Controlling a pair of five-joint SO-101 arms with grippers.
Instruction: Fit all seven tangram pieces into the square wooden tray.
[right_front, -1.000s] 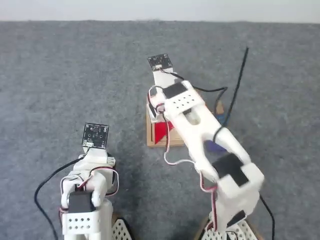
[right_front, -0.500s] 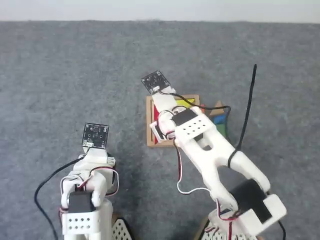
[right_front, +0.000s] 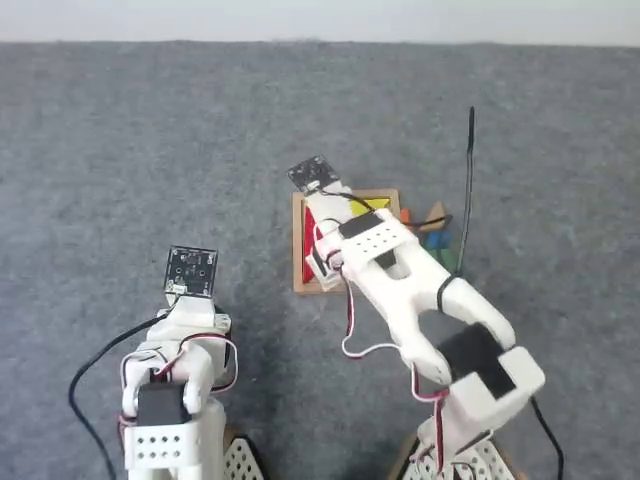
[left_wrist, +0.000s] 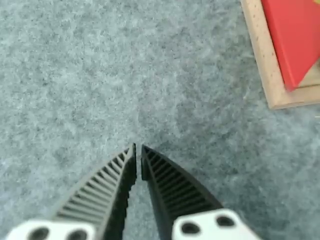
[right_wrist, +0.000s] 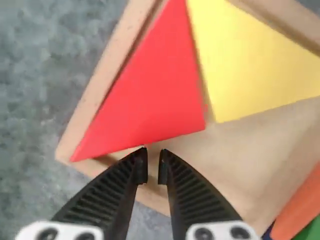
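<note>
The wooden tray (right_front: 297, 240) sits on the grey carpet (right_front: 150, 130) under the right arm. A red triangle (right_wrist: 150, 105) lies flat inside, its long edge flush along one tray wall and its square corner pointing to the tray's middle. A yellow triangle (right_wrist: 245, 65) lies against one short side of the red one. Bare tray floor (right_wrist: 235, 150) opens beside both. Loose pieces (right_front: 438, 240) lie on the carpet just beside the tray's far wall. The right gripper (right_wrist: 152, 167) hangs by the middle of the red triangle's free short side, jaws nearly closed and empty. The left gripper (left_wrist: 138, 152) hovers over bare carpet, well apart from the tray, jaws almost touching, holding nothing.
</note>
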